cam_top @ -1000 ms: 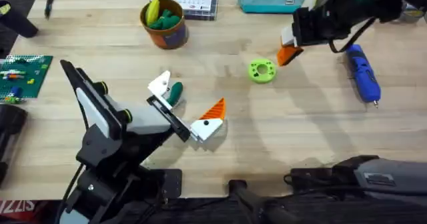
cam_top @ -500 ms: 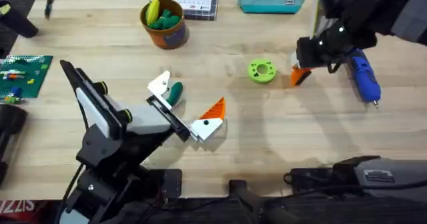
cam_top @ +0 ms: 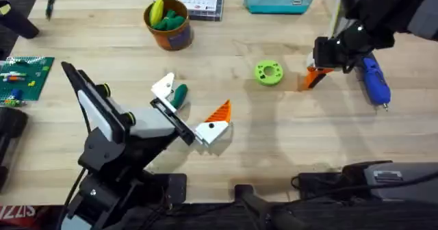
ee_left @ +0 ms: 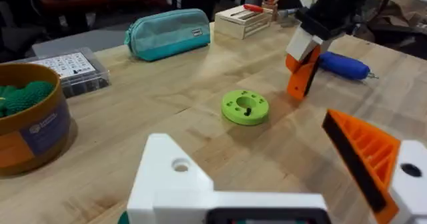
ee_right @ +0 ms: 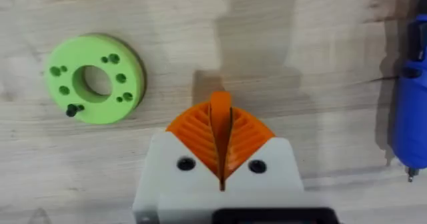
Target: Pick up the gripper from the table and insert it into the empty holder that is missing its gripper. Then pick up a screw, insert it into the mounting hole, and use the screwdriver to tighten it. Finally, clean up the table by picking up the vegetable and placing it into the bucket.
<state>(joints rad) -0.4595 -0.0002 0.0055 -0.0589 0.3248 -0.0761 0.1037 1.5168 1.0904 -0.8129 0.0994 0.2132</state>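
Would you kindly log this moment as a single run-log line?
right end effector: shut, beside green ring | left end effector: open, idle | holder: unfilled | screwdriver: on table

White holder [cam_top: 163, 86] (no orange part) is well above the teal vegetable [cam_top: 180, 94], seemingly lying flat; blue screwdriver [cam_top: 372, 78] lies far right; brown bucket [cam_top: 169, 26] stands behind.

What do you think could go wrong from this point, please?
1. The right end effector hangs low over the table between the lime ring and the screwdriver; a sideways move could nudge either one.
2. The vegetable lies well below the holder on the left end effector, so lowering the holder may knock it away.
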